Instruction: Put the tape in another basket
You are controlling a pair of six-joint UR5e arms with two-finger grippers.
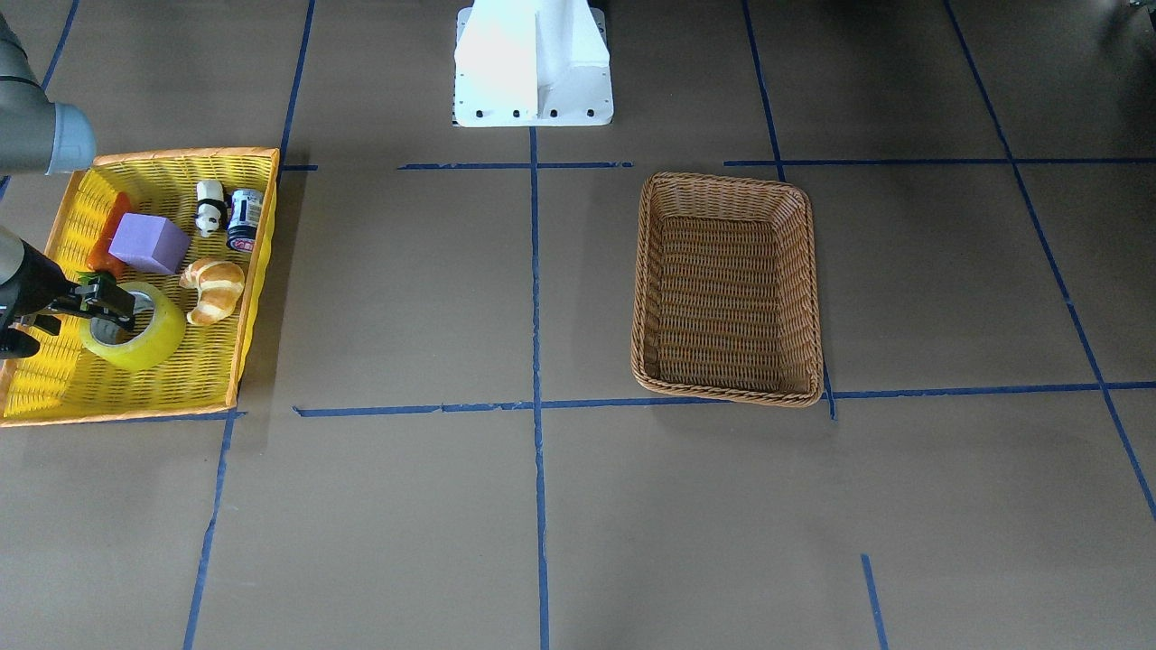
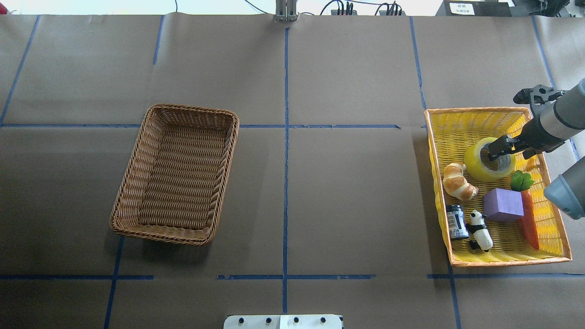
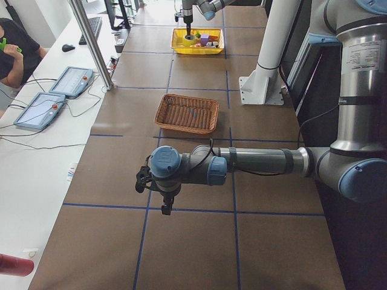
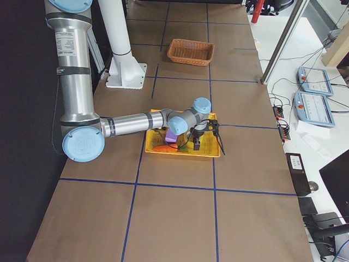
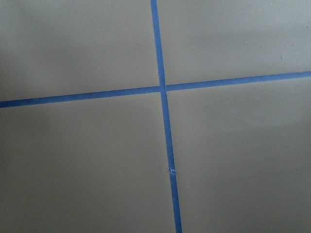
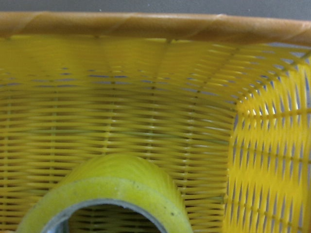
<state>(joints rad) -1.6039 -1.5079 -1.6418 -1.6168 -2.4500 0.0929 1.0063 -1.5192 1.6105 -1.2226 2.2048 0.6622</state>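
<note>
The yellow-green tape (image 1: pixel 149 341) lies in the yellow orange-rimmed tray (image 1: pixel 181 384) at the table's right end. It also shows in the overhead view (image 2: pixel 477 163) and fills the bottom of the right wrist view (image 6: pixel 116 187). My right gripper (image 1: pixel 113 304) (image 2: pixel 498 151) reaches down into the tray. Its wide-open fingers straddle the roll's wall, one in the core and one outside, not shut on it. The brown wicker basket (image 1: pixel 727 185) (image 2: pixel 176 171) stands empty on the table's left half. My left gripper (image 3: pixel 164 206) hangs low over bare table far from both; I cannot tell whether it is open or shut.
The tray also holds a croissant (image 2: pixel 458 182), a purple block (image 2: pixel 502 204), a carrot (image 2: pixel 530 219), a panda figure (image 2: pixel 481 226) and a small dark can (image 2: pixel 456 221). The white robot base (image 1: pixel 533 63) stands at the table's robot side. Blue tape lines cross the brown table.
</note>
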